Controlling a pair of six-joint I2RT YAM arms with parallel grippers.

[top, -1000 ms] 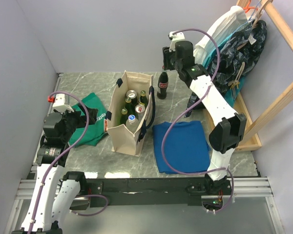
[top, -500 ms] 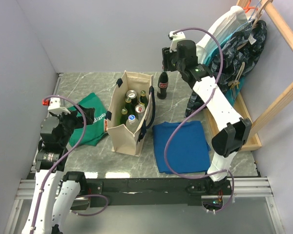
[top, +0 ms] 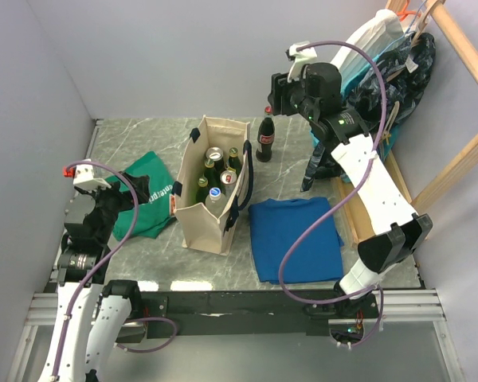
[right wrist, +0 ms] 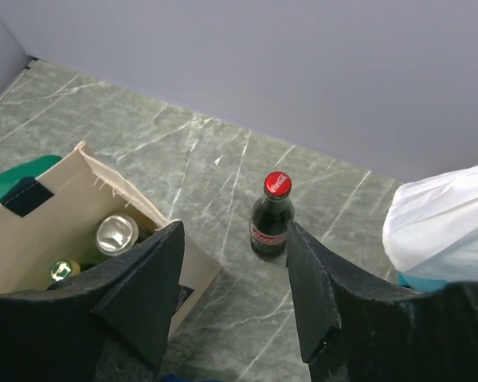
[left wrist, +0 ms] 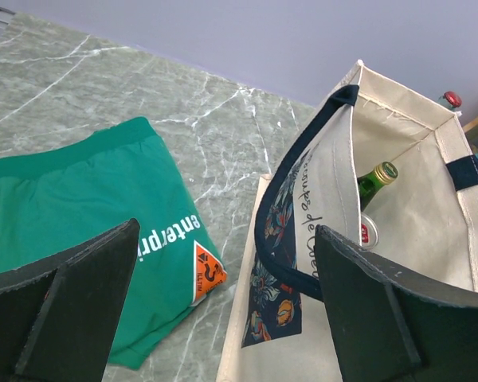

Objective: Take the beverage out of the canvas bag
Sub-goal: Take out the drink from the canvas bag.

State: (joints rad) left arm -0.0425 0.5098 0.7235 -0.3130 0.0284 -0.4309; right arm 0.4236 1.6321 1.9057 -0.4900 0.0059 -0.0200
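Observation:
The cream canvas bag [top: 197,208] with navy handles stands upright mid-table and holds several beverages [top: 217,171], green bottles and silver cans. In the left wrist view the canvas bag [left wrist: 406,215] shows a green bottle top [left wrist: 379,173] and a can [left wrist: 366,232] inside. A cola bottle [top: 265,139] with a red cap stands on the table to the right of the bag. My right gripper [top: 274,102] hangs open above that cola bottle [right wrist: 271,219], apart from it and holding nothing. My left gripper [top: 139,185] is open over the green cloth, left of the bag.
A green cloth [top: 147,208] with white lettering lies left of the bag. A flat blue folded cloth [top: 295,237] lies to its right. A wooden rack [top: 454,151] hung with clothes and a white sack [right wrist: 446,223] fills the right side. Walls close the back and left.
My right gripper has widened and risen higher above the cola bottle, which stays standing. My left arm has barely moved.

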